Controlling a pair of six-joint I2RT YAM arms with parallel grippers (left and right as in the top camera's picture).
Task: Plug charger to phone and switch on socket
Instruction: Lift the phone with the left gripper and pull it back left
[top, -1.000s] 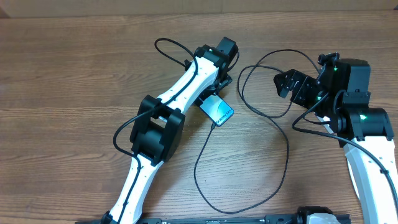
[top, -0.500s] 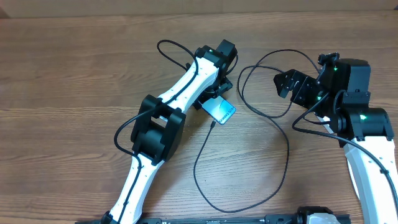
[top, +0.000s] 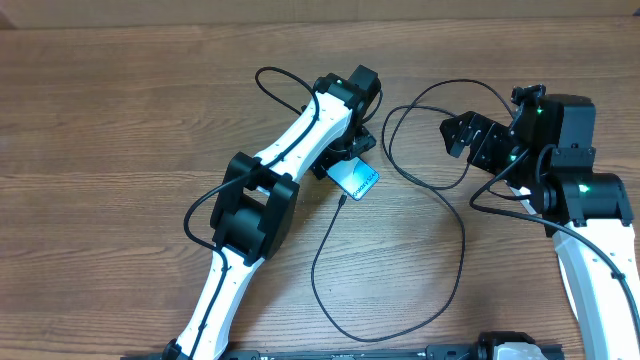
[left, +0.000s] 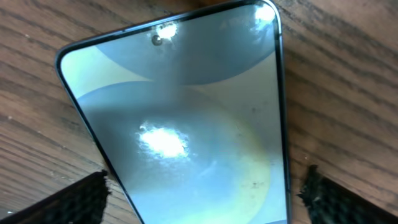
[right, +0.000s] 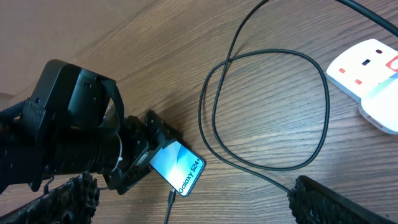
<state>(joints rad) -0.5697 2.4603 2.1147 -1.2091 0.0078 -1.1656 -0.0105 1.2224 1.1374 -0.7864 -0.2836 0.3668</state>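
The phone (top: 356, 178) lies flat on the wooden table with its light blue screen up, and it fills the left wrist view (left: 186, 112). My left gripper (top: 345, 155) is low over its far end. The open jaws of the left gripper (left: 205, 180) straddle the phone's two long edges, with a small gap on the right side. The charger (top: 462, 240) is a thin black cable looping across the table. Its plug (top: 343, 198) lies just off the phone's near end (right: 170, 200). My right gripper (top: 460, 135) hovers open and empty (right: 193, 183). The white socket (right: 364, 65) shows at the right.
The cable's upper loops (right: 326, 93) lie between the phone and the socket. A black cable of the left arm (top: 270, 75) arcs beside it. In the overhead view the right arm (top: 580, 190) covers the socket.
The left gripper has shifted slightly over the phone, and the phone sits a touch further right than a second ago. The right arm has not moved.
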